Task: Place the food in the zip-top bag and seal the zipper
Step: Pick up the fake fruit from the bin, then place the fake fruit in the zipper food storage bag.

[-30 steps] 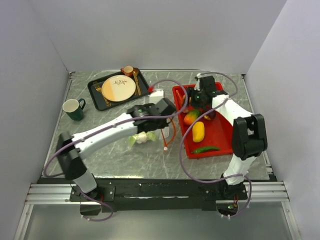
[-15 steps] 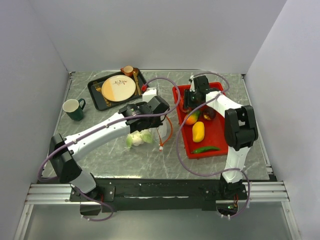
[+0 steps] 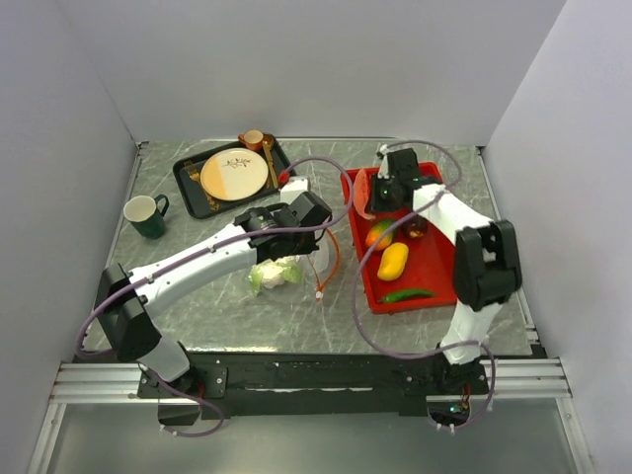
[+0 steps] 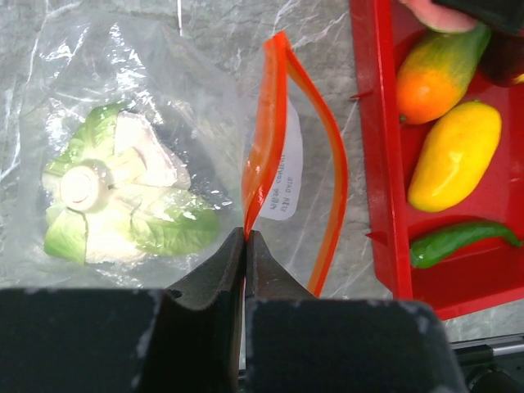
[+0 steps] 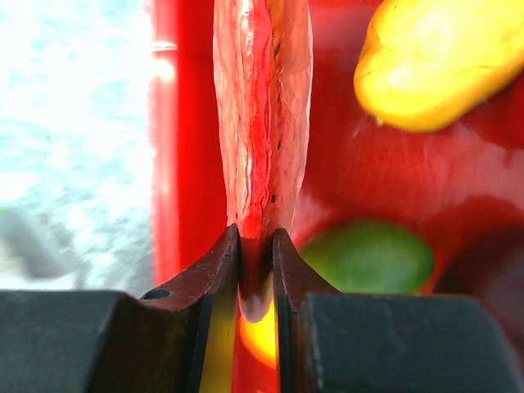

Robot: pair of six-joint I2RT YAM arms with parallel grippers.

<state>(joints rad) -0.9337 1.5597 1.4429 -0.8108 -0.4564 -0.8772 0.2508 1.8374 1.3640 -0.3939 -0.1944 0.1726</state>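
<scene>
The clear zip-top bag [image 4: 164, 82] lies on the table with the white-green cauliflower [image 4: 123, 188] inside it. My left gripper [image 4: 246, 233] is shut on the near lip of the orange-red zipper [image 4: 266, 147] and holds the mouth open. From above, the bag [image 3: 259, 286] lies left of the red tray [image 3: 434, 267]. My right gripper [image 5: 255, 237] is shut on the watermelon slice [image 5: 262, 106], held over the tray's back left corner [image 3: 361, 195]. Yellow mango [image 3: 392, 261], red-green mango [image 3: 378, 233], green chili [image 3: 405, 294] and a dark purple fruit [image 3: 416, 226] lie in the tray.
A black tray [image 3: 193, 188] at the back left carries a beige plate [image 3: 235, 174], a small cup [image 3: 253, 139] and a spoon. A dark green mug [image 3: 146, 215] stands at the far left. White walls surround the table.
My right gripper has closed on the watermelon slice. The left arm drew the bag mouth slightly left, then held still.
</scene>
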